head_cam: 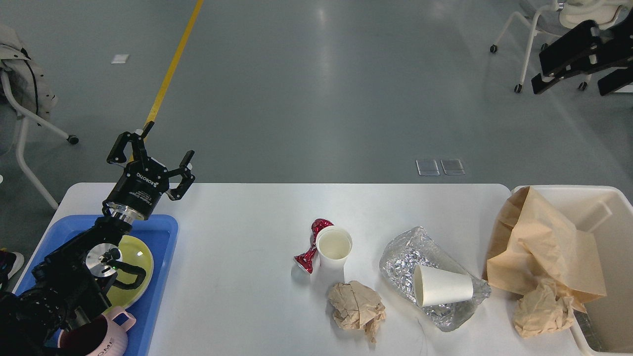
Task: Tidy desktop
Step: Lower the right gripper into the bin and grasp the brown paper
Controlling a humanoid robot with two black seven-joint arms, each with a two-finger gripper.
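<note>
Rubbish lies across the desktop (237, 277), the wide white matte top that fills the lower half of the view, so tidying looks about midway. The left gripper (151, 155) hangs above the far left corner, its fingers spread and holding nothing, over a blue tray (158, 277) with a yellow-green plate (141, 262) and a pink mug (101, 338). The right gripper (566, 66) shows at the top right edge, high above the floor, dark and partly cut off; its fingers seem parted, though I cannot tell for sure. Next, I judge, comes a reach to the crumpled brown paper ball (357, 309), soft and irregular, or the upright paper cup (334, 249) touching a twisted red foil wrapper (311, 247). A tipped paper cup (442, 286) lies on crinkled silver foil (400, 257). Brown paper (539, 242) drapes over the cream bin (601, 198).
</note>
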